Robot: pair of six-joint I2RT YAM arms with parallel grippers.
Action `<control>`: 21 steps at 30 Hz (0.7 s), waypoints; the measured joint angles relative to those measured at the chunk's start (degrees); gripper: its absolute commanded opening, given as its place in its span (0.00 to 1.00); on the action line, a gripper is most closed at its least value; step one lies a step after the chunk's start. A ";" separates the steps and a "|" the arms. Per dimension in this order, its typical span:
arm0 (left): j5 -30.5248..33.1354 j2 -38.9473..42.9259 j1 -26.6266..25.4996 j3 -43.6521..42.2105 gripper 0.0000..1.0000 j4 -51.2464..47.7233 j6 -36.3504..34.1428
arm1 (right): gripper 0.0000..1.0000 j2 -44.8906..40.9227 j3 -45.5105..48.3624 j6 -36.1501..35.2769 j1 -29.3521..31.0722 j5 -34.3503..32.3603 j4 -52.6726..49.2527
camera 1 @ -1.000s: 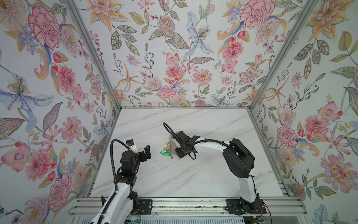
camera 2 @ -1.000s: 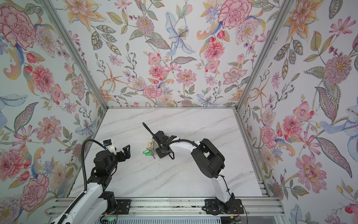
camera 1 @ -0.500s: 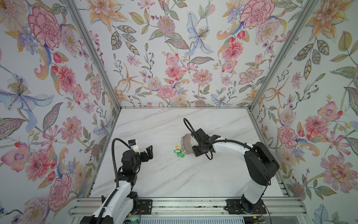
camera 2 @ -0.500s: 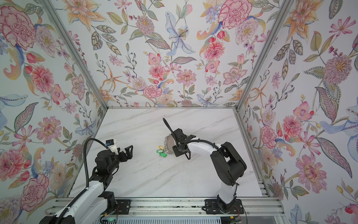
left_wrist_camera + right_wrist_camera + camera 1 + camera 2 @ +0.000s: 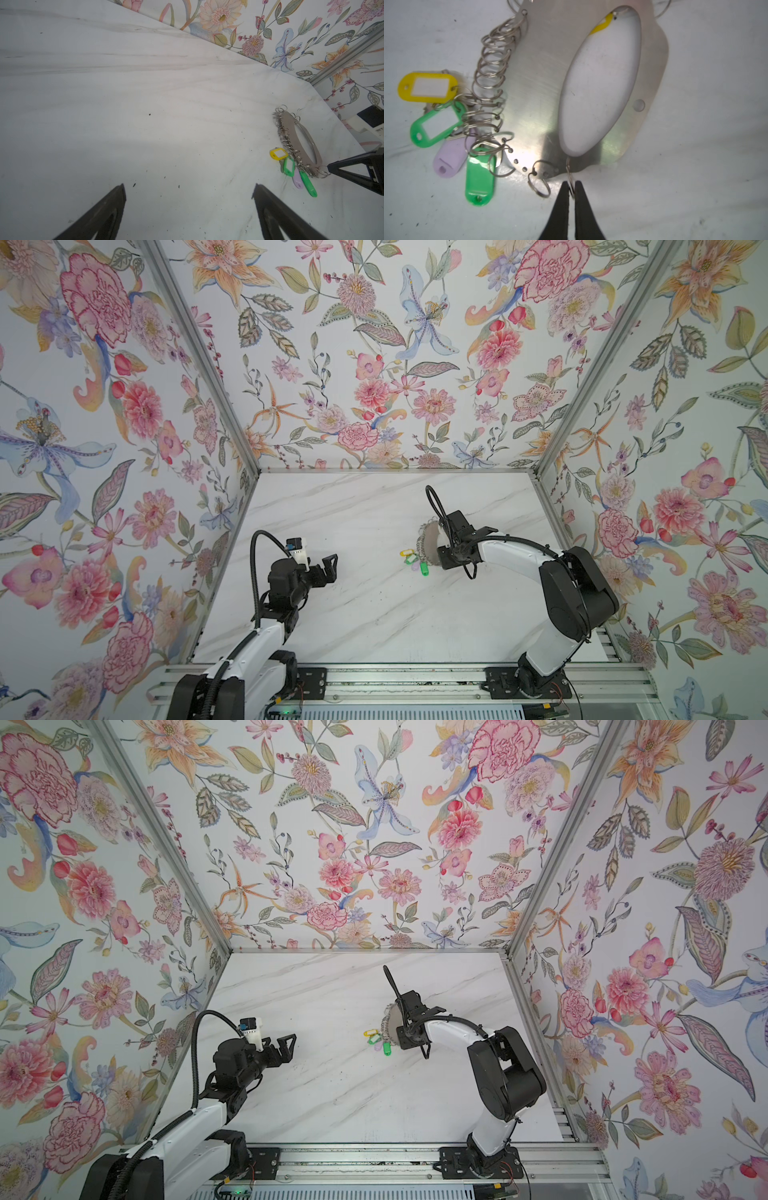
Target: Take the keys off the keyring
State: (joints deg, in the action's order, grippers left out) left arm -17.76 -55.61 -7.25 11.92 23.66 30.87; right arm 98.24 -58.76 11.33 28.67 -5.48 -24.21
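Left jaws gape wide above the counter (image 5: 374, 622), well apart from the work. Mid-counter: keys (image 5: 433, 112), four tagged, all ringed to the keyring (image 5: 542, 83), which lies flat. Right jaws pinch an empty wire ring (image 5: 569, 174) at its end. No key freed yet; the whole job remains.
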 measured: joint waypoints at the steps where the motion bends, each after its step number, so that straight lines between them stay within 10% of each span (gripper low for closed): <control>1: 0.00 0.00 -0.37 0.02 0.99 0.20 0.00 | 0.13 -0.20 0.48 0.00 -0.81 0.04 0.04; 21: 0.11 -19.37 -12.98 15.19 0.93 2.56 -5.60 | 0.38 4.76 -14.25 0.61 4.79 8.17 -0.83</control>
State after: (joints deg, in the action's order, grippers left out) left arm -17.65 -74.98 -20.23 27.11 26.22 25.28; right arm 103.00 -73.01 11.94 33.45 2.70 -25.04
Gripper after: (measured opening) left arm 0.926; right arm 0.376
